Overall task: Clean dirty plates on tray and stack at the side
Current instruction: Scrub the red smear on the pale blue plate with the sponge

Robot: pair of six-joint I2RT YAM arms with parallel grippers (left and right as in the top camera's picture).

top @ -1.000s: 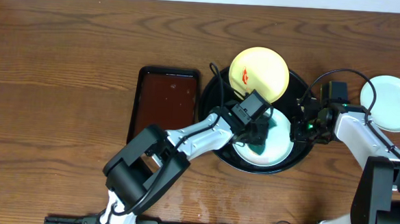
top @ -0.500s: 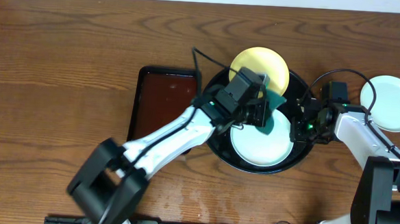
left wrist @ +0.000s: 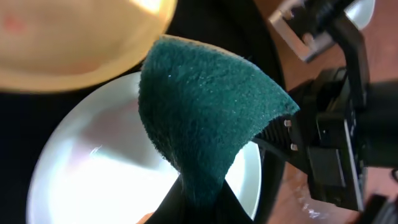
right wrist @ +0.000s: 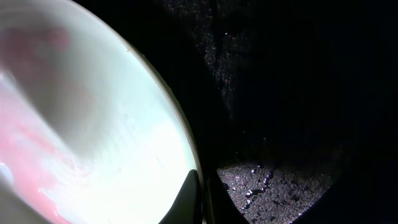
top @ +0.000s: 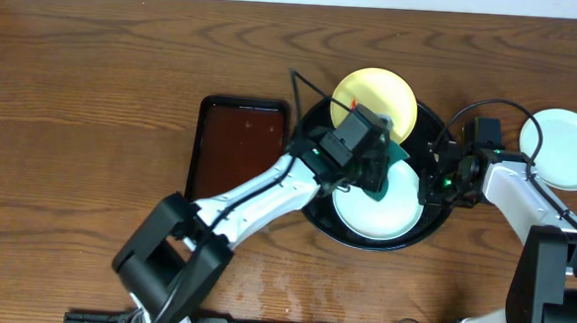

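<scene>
The black tray [top: 314, 148] holds a pale yellow plate [top: 381, 95] with a red smear on its left side. A mint-white plate [top: 375, 214] lies in the tray's near half. My left gripper [top: 372, 171] is shut on a dark green sponge [left wrist: 205, 106] and holds it over the far edge of the mint-white plate [left wrist: 93, 168], just below the yellow plate [left wrist: 74, 43]. My right gripper [top: 430, 184] is shut on the right rim of the mint-white plate [right wrist: 93, 124], one finger on each side [right wrist: 202, 199]. A second mint-white plate [top: 566, 146] lies on the bare table at the right.
A brown rectangular tray [top: 238, 149] lies just left of the black tray. The right arm's wrist [left wrist: 336, 137] is close to the sponge. The table's wood top [top: 94, 92] spreads out to the left.
My left gripper has lifted the sponge from the middle of the mint-white plate and moved it to the plate's far edge, near the yellow plate. The right arm has not moved.
</scene>
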